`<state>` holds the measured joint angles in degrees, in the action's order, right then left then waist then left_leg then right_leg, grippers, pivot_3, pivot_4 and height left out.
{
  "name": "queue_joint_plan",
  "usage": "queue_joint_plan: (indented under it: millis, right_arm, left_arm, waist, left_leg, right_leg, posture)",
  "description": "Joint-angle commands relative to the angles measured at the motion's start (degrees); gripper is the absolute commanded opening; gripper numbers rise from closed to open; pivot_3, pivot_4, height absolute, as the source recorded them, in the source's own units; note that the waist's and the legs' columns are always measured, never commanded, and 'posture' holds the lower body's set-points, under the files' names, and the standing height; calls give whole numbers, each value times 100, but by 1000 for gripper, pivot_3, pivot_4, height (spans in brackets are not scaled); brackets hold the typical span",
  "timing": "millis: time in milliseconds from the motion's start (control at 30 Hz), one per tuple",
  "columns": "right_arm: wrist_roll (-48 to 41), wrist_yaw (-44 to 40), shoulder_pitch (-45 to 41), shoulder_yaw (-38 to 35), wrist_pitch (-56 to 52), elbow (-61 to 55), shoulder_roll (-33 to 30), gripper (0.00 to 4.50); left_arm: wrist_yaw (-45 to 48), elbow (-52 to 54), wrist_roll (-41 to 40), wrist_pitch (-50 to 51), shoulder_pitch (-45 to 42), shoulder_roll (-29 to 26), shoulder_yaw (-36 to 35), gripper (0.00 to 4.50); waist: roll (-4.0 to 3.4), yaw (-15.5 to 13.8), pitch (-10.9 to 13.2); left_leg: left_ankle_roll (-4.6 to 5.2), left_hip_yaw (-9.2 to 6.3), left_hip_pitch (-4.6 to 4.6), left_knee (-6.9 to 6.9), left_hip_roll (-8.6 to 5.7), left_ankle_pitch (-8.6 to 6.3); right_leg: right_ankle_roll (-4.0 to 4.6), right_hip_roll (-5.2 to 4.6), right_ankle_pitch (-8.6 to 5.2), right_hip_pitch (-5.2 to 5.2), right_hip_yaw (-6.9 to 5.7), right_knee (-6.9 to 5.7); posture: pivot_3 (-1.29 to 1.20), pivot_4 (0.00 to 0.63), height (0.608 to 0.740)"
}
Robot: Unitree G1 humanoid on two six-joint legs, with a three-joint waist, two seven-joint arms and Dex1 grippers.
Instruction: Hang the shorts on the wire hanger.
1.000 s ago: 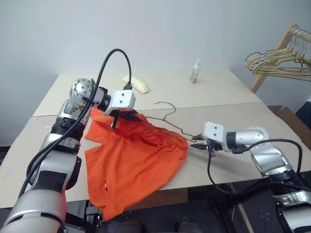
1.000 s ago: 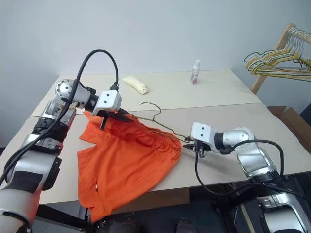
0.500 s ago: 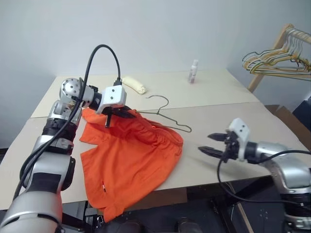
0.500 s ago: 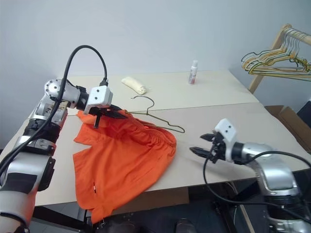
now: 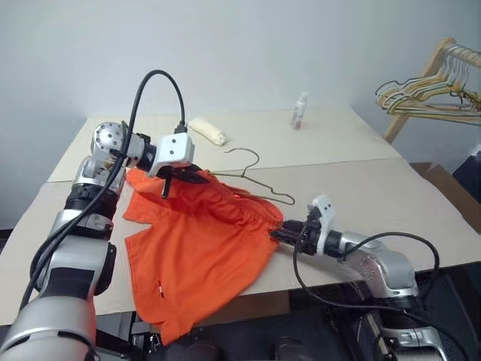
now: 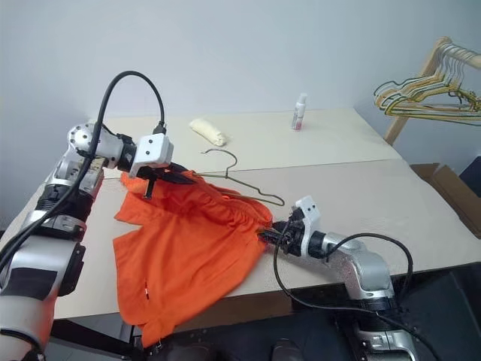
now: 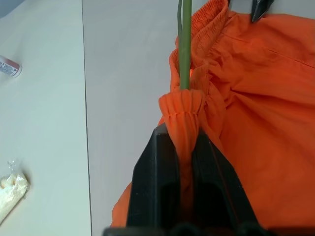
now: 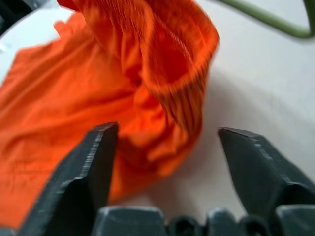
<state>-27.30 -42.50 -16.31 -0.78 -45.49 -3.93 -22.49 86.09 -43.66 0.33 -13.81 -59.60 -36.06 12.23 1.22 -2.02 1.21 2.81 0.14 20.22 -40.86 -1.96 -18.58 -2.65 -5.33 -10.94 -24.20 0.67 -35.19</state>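
R gripper, jaws spread, sits at the near waistband corner of the shorts, hanger wire just beyond; L gripper pinches far waistband w/ wire.

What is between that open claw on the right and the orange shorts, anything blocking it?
Nothing visible. The right gripper is open, with the near edge of the shorts just past its fingertips and only bare table beside it.
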Motion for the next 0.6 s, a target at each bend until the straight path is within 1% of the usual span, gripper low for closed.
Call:
queue_joint_plan:
  millis: [33,233,300,433,533,600]
  right_arm:
    - [-152,105,-168,-186,-67,134,64,2218]
    - [-220,106,-189,-175,-68,297,76,164]
    - [-150,65,-190,-161,-2,409,-19,76]
    - [-143,-215,-234,-285,205,519,-314,76]
    - [-100,-567,-204,-251,424,411,-681,76]
    - [-90,-695,-221,-257,533,441,-819,76]
  left_arm:
    - [-55,115,-159,-14,-87,-104,-216,0]
    - [133,145,-303,-64,-44,-212,-309,0]
    - [413,138,-486,-66,-45,-285,-400,0]
    - [641,453,-1366,59,62,-871,182,0]
    - [641,437,-1506,-31,34,-1099,471,0]
    - [641,384,-1532,-98,13,-1159,596,0]
  waist:
    - [0,-1,0]
    - [0,-4,0]
    - [0,-4,0]
    - [-1,47,1]
    - [-1,47,1]
    - [-1,36,0]
  left_leg:
    - [0,0,0,0,0,0]
    - [-1,0,1,0,-1,0]
    - [0,0,1,0,0,0]
    - [0,2,1,1,0,0]
    - [1,-2,2,-1,-1,0]
    - [3,-4,1,-3,-1,-2]
  right_leg:
    - [0,0,0,0,0,0]
    - [0,-1,0,-1,0,0]
    - [0,0,0,-1,0,-1]
    - [0,-1,0,-6,3,-3]
    - [-1,-4,0,-3,1,-2]
    - [-2,-4,-1,2,-1,-2]
  posture:
    - [89,0,740]
    - [96,0,740]
    - [99,0,740]
    - [96,0,740]
    - [97,0,740]
    - [97,0,740]
